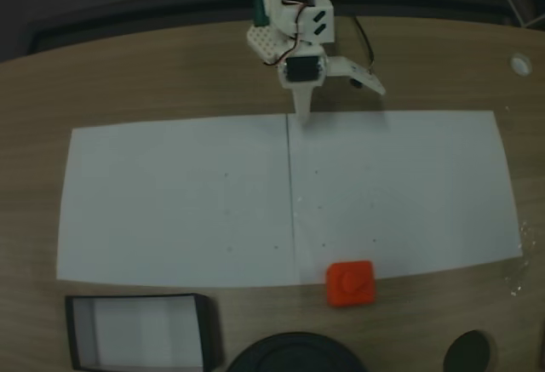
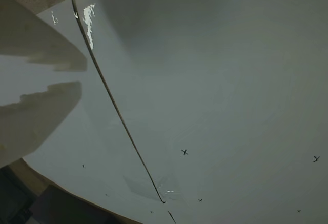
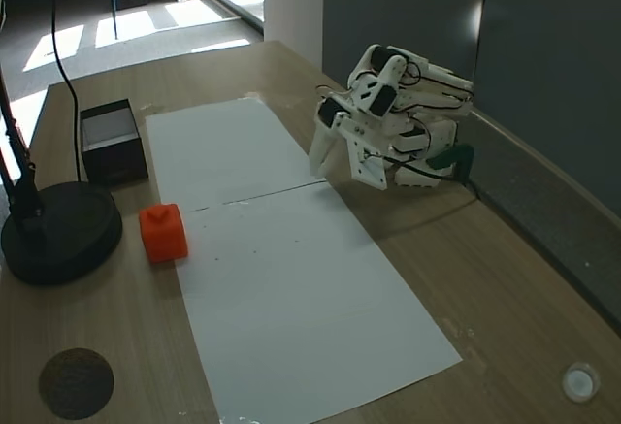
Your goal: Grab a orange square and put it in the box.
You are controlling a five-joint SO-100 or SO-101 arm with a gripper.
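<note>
The claw was parked back near the arm's base, pointing down at the far edge of the white paper, right around the seam where the two sheets meet. In the wrist view its two pale fingers sat at the left edge with only a thin gap between them, so nearly pressed together and pinching nothing. Pretty much folded up, from what the fixed views showed.

The block was all the way across the paper from the claw, sitting on the near edge of the sheet, half on paper and half on the bare wood counter. The box sat on the counter off to the left of the block in that fixed view, well apart from it, and a round black lamp base sat between them.

My guess at what could go wrong: that's a long reach, and the claw would need to spread first or it'd just shove the block along the slick paper. The carry to the box also passes right by that black base, so a low swing could clip it. The box walls are thin, so a drop on the rim could bounce out.

The block itself looked bright orange-red, squarish with rounded corners, a faint raised bump on top, sitting flat and upright.
</note>
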